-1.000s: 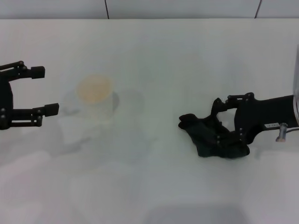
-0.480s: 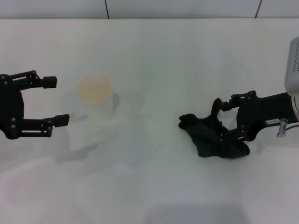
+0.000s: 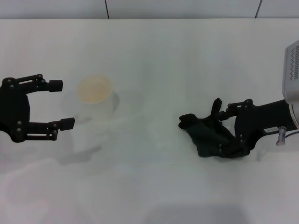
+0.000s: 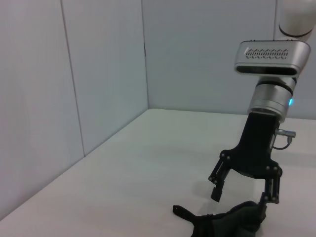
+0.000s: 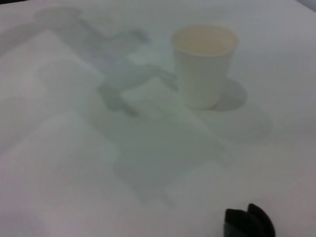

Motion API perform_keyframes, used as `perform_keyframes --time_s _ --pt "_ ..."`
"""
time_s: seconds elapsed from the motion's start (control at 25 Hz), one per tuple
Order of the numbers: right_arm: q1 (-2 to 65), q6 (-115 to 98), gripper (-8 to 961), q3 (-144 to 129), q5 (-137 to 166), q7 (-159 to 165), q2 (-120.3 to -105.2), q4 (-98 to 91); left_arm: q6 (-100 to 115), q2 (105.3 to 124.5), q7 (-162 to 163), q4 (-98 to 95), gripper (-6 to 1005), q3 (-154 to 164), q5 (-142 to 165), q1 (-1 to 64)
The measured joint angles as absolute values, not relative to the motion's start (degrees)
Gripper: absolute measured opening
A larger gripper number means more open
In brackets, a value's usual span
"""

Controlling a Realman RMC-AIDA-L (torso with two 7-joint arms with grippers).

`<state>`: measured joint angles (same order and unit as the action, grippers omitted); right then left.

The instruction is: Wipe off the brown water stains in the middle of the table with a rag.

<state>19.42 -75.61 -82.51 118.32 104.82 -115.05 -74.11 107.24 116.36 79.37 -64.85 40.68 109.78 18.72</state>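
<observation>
The wide plain white surface (image 3: pixel 187 60) carries a soft dark green-black rag (image 3: pixel 208 135) on its right side, lying crumpled with a fold pointing toward the middle. The black right gripper (image 3: pixel 224 126) is down at the rag, its fingers spread, one raised above the cloth and the other touching it; the left wrist view shows the fingers parted with no cloth pinched between them. On the left stands an upright white paper cup (image 3: pixel 96 99), its inside tinted pale orange-brown. The black left gripper (image 3: pixel 62 104) hovers just beside the cup, released, fingers wide apart, not touching it. No brown stain can be made out on the surface itself.
</observation>
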Motion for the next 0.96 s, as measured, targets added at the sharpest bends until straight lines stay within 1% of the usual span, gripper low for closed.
perform_keyframes --time_s 0.96 --pt "19.4 -77.7 845 -82.2 118.0 104.8 -115.04 -75.1 106.9 116.82 79.3 -64.7 876 40.7 109.8 18.6"
